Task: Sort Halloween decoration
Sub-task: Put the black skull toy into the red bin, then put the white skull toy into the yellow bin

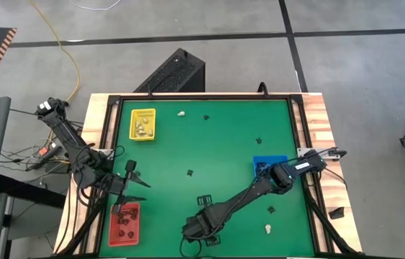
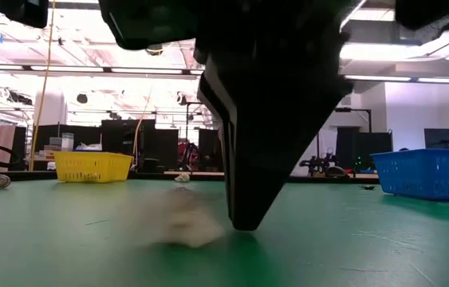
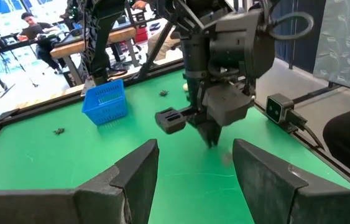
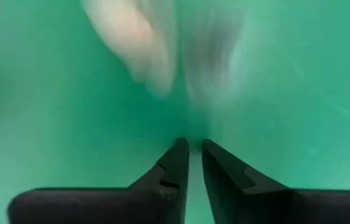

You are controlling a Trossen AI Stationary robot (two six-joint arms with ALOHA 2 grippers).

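Blurred cream trinket [image 2: 183, 223] lies closest to the low camera, on the green counter [image 2: 368, 247] just beside the tips of the right gripper [image 2: 246, 219], which points down at the near edge with its jaws drawn almost together on nothing. Whitish-cream and black trinkets are tiny beside the trays. Taking the yellow tray [image 1: 143, 124] as the landmark: it holds several cream pieces; the red tray [image 1: 125, 223] with black pieces lies nearer the front, below the left gripper [image 1: 132, 188], whose jaws stand wide. Right of the yellow tray lie a cream trinket [image 1: 181, 113], black ones [image 1: 207, 116] scattered mid-counter, then the blue tray [image 1: 267, 164]. Another cream one [image 1: 267, 229] sits far right, front. Benches and a person [image 3: 28, 25] show in the room beyond.
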